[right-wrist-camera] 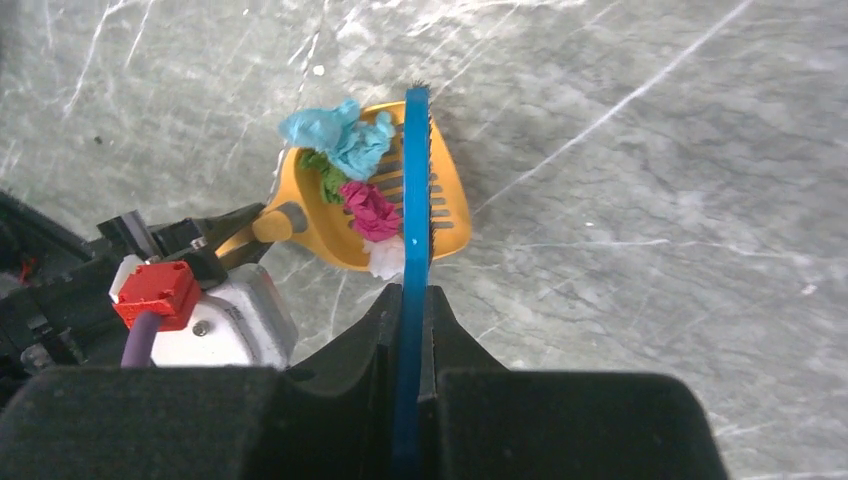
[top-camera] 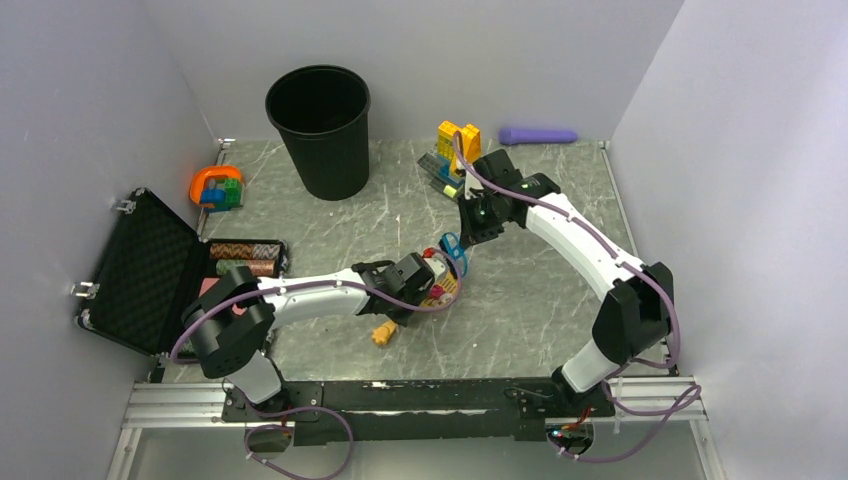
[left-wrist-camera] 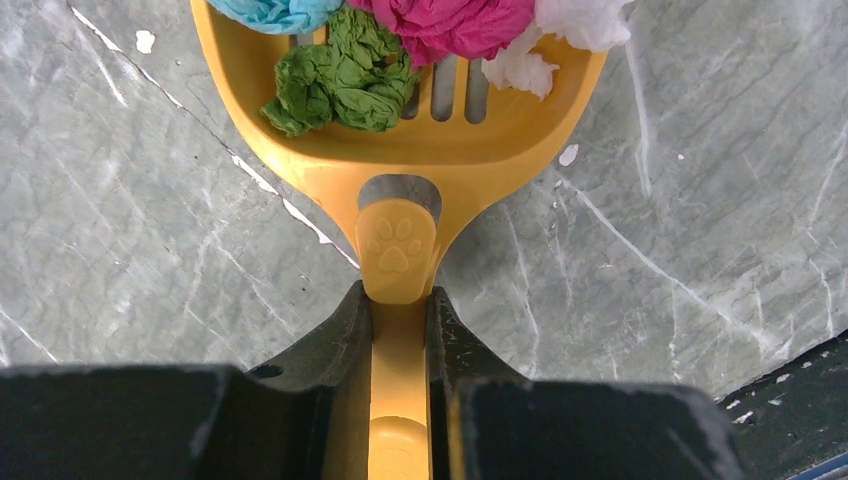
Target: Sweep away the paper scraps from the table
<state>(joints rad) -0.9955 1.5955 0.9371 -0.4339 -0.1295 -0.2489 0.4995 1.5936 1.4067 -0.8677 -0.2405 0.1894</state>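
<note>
Orange scoop clamped in left hand, blue brush pinched in right hand, both reaching inward

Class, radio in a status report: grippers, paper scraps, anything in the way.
Left gripper shut on scoop. Right gripper shut on brush. Paper scraps in scoop. Path to bin looks open.
</note>
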